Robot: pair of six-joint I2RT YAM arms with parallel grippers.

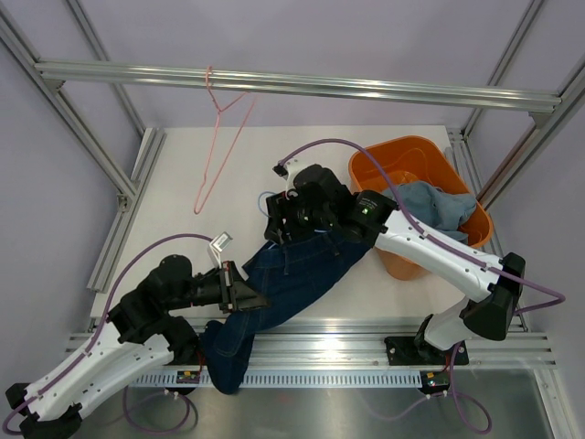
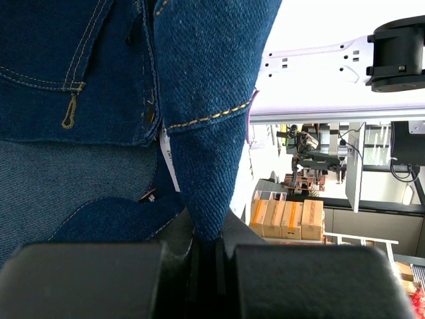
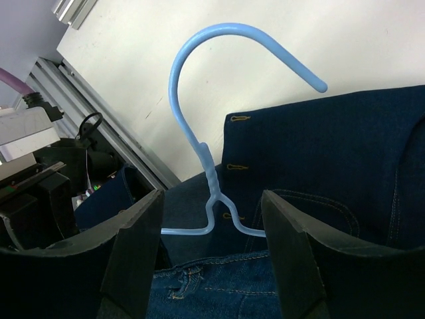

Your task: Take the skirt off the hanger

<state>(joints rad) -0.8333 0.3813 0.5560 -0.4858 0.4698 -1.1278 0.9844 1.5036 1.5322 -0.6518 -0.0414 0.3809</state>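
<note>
Left wrist view shows my left pincer (image 2: 209,262) clamped on a fold of the denim skirt (image 2: 212,119), which hangs above the counter (image 1: 174,238) between the arms, hem over the near edge. My right pincer (image 3: 212,229) gapes wide, facing the neck of the blue hanger (image 3: 207,174). Denim is heavy and floppy, so I'd grip that stiff neck.

The skirt (image 1: 297,279) is dark blue denim with yellow-orange stitching. It hangs rumpled above the white table (image 1: 183,256), stretched on a slant from the middle toward the near left, where its end droops over the edge. Buttonholes run down a front strip near the waistband. The hanger (image 3: 211,174) is thin light-blue wire, its open hook arching clear of the cloth. Below the twisted neck its shoulders run in under the waistband, so the skirt is still on it.
</note>
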